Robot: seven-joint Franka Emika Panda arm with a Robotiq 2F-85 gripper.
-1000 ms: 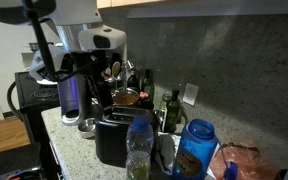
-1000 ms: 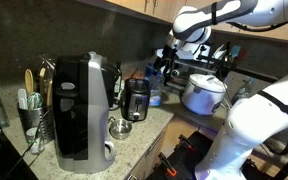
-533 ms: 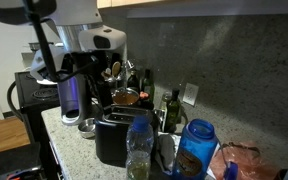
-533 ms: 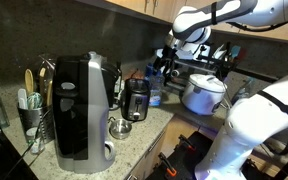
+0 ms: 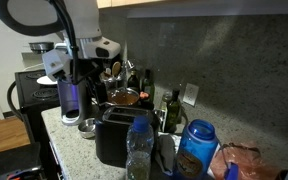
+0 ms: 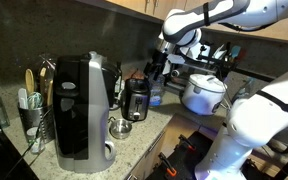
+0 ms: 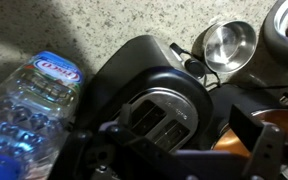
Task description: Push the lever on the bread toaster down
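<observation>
The bread toaster (image 7: 154,95), glossy black with two top slots, stands on the speckled table (image 7: 84,25) and fills the centre of the wrist view. A clear cooking oil bottle (image 7: 32,105) stands just beside the toaster, and a metal cup (image 7: 229,42) sits near it. The claw (image 7: 179,152) hangs above the toaster, fingers spread apart, gripping nothing.

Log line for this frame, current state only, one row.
phase: pre-contact | hand: open, over toaster, not touching | lever: visible on end face | bottle: beside toaster
</observation>
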